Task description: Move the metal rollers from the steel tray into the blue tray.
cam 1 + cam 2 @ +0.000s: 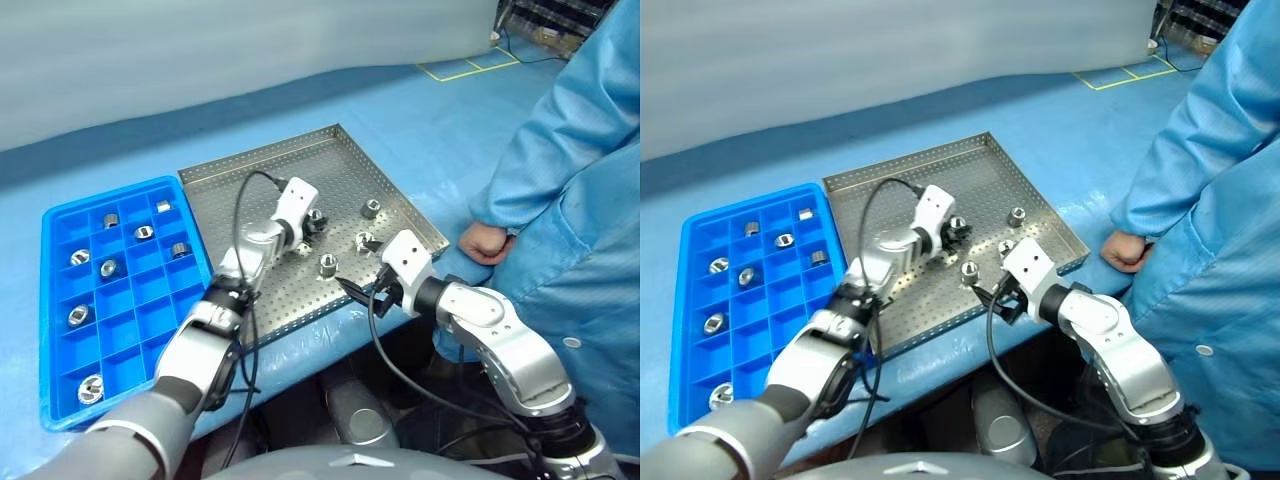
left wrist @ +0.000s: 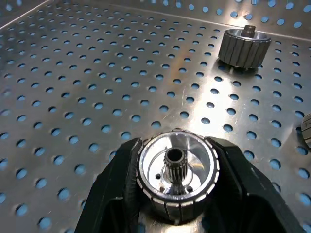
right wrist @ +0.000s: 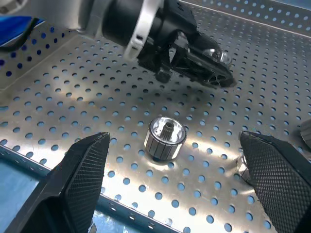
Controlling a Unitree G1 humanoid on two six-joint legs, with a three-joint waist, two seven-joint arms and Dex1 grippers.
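A roller (image 2: 176,175) at the steel tray's (image 1: 262,172) centre sits gripped in the left hand (image 1: 318,222); the right hand (image 3: 170,189) gapes wide at the tray's lower edge.

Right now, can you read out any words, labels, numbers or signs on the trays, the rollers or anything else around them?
None: no readable text stands anywhere.
Blue tray: plain plastic, no label.
Steel tray: bare perforated metal, no marking.
Metal rollers: no stamp legible.
Floor marking: yellow tape lines, no writing.
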